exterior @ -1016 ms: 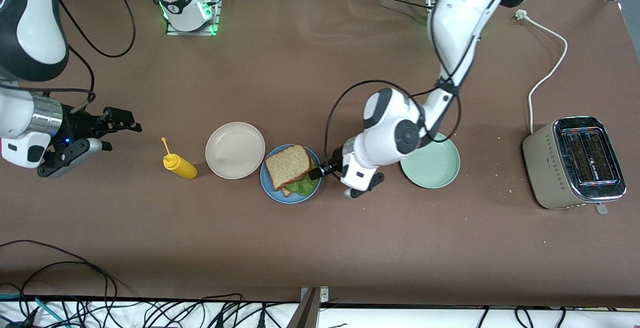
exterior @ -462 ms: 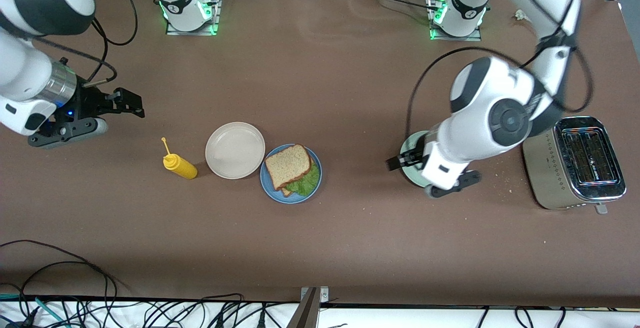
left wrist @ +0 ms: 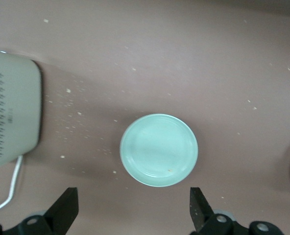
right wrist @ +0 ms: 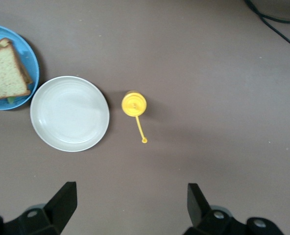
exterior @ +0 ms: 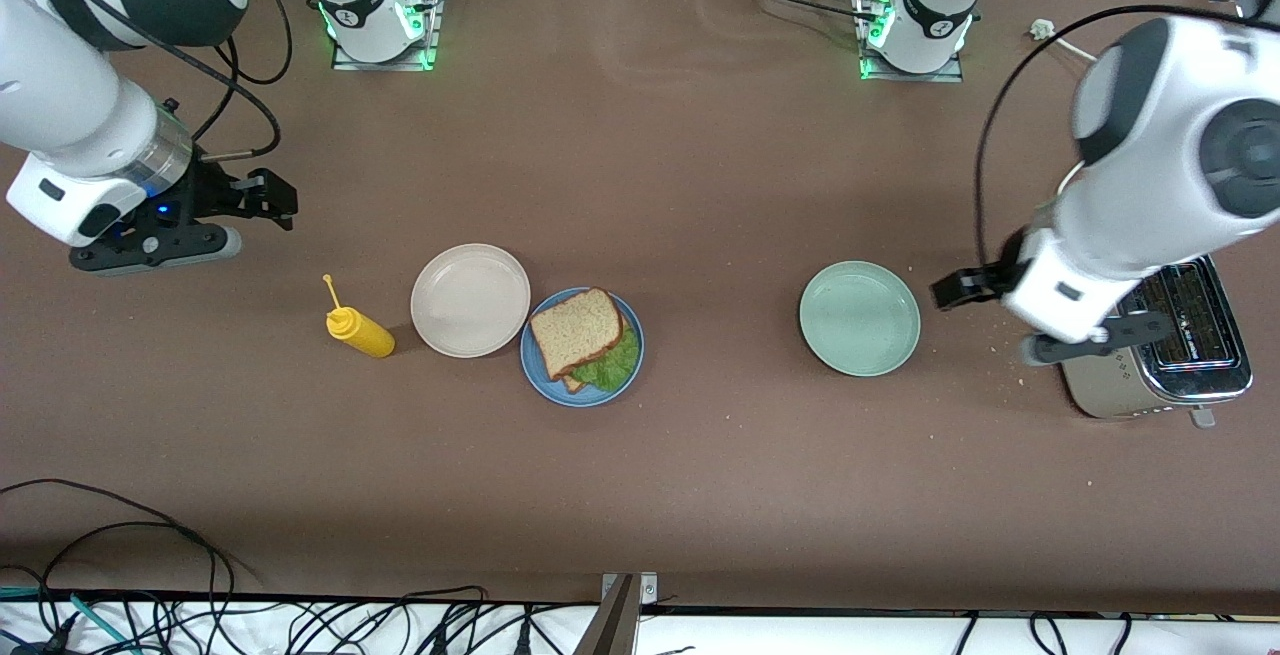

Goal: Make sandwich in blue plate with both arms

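Note:
The sandwich (exterior: 578, 333) lies on the blue plate (exterior: 536, 372): a toasted slice on top, green lettuce (exterior: 612, 365) sticking out under it, and a second slice's edge below. In the right wrist view the sandwich (right wrist: 7, 72) and the blue plate (right wrist: 33, 59) sit at the frame's edge. My left gripper (exterior: 948, 291) hangs open and empty over the table between the mint-green plate (exterior: 860, 318) and the toaster (exterior: 1180, 355). My right gripper (exterior: 284, 201) is open and empty over bare table at the right arm's end. Both wrist views show wide-apart jaws, left gripper (left wrist: 132, 211) and right gripper (right wrist: 132, 203).
A beige plate (exterior: 470, 299) touches the blue plate on the right arm's side, and a yellow squeeze bottle (exterior: 360, 331) stands beside it. The mint-green plate (left wrist: 158, 149) is empty. The toaster's white cord (exterior: 1090, 150) runs toward the arm bases. Crumbs lie around the toaster.
My left arm has swung away from the blue plate, past the mint-green plate, to beside the toaster. My right gripper has drifted a little toward the arm bases. The sandwich stayed put.

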